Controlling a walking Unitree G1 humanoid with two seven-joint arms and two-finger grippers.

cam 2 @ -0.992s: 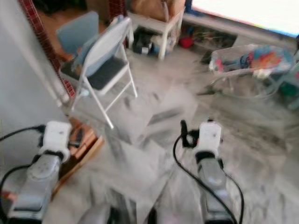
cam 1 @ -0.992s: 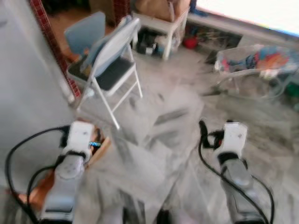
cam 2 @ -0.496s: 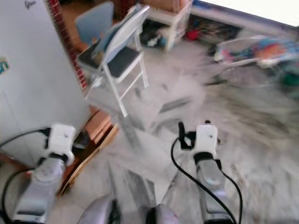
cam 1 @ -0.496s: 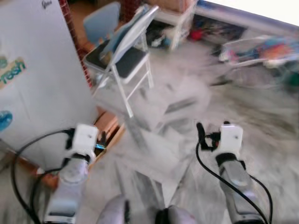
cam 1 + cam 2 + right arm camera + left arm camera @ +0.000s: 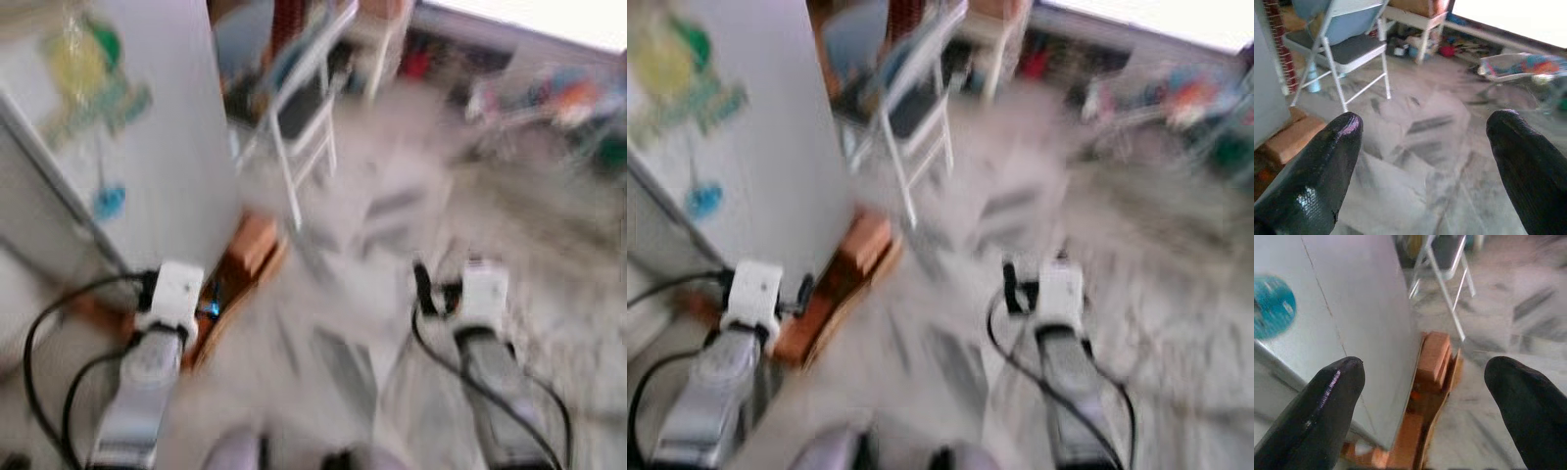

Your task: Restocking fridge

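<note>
Looking down through blur at a grey marbled floor (image 5: 392,206). White fridge (image 5: 118,147) up close on the left, closed, with colourful stickers (image 5: 88,69) on its face, standing on a wooden base (image 5: 1430,377) that juts out at the corner. Left gripper (image 5: 1420,396) held low just beside that corner, jaws spread wide, nothing between them. Right gripper (image 5: 1425,161) out over bare floor, well apart from the fridge, jaws likewise released and empty. Folding chair (image 5: 1342,44) past the fridge, upright, grey seat. White stool (image 5: 1418,22) farther back, clutter under it. Bright baby bouncer (image 5: 1523,68) off to the right.
</note>
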